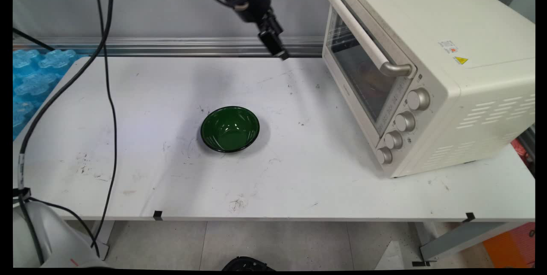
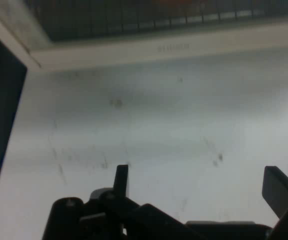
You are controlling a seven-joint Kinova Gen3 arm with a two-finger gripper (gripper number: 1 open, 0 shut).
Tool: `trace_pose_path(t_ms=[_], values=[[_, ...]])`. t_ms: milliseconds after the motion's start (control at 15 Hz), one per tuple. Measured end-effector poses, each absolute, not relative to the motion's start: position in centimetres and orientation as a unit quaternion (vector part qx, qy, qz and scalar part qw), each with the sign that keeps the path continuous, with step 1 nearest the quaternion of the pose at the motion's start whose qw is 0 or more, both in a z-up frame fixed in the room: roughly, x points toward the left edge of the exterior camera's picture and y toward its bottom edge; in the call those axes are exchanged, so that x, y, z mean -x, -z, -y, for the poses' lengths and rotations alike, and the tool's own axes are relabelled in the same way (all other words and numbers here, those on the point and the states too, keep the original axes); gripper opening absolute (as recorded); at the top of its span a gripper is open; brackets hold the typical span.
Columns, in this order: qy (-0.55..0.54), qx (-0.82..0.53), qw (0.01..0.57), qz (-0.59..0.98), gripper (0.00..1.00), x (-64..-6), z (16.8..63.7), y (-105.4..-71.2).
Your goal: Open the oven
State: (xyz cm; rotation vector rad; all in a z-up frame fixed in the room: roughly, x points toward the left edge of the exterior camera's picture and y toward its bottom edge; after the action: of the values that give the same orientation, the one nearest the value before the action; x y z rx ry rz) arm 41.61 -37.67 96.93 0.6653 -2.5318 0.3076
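The gripper (image 1: 280, 53) hangs tilted above the table (image 1: 128, 95) far edge, fingers (image 2: 121, 179) spread wide and holding nothing, pointed toward the toaster oven (image 1: 427, 70) at its three o'clock, door shut; the empty green bowl (image 1: 230, 129) sits well apart at six o'clock; black cables (image 1: 109, 95) dangle left.

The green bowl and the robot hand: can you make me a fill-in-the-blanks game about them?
1. The green bowl sits on the white table with ____ inside it.
2. The toaster oven stands to the bowl's ____ in the main view.
3. The gripper holds nothing; its fingers are ____.
4. The oven has ____ round knobs.

Missing words: nothing; right; open; four
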Motion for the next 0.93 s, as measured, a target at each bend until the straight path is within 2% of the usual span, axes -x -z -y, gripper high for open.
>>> trace_pose_path(t_ms=[133, 200, 933], values=[[-0.119, -0.243, 0.26, 0.927, 1.0, -40.4, 38.5, -98.0], [-0.122, -0.242, 0.264, 0.926, 0.0, -39.8, 38.8, -98.5], [-0.145, -0.234, 0.288, 0.917, 0.0, -34.4, 41.8, -103.5]])
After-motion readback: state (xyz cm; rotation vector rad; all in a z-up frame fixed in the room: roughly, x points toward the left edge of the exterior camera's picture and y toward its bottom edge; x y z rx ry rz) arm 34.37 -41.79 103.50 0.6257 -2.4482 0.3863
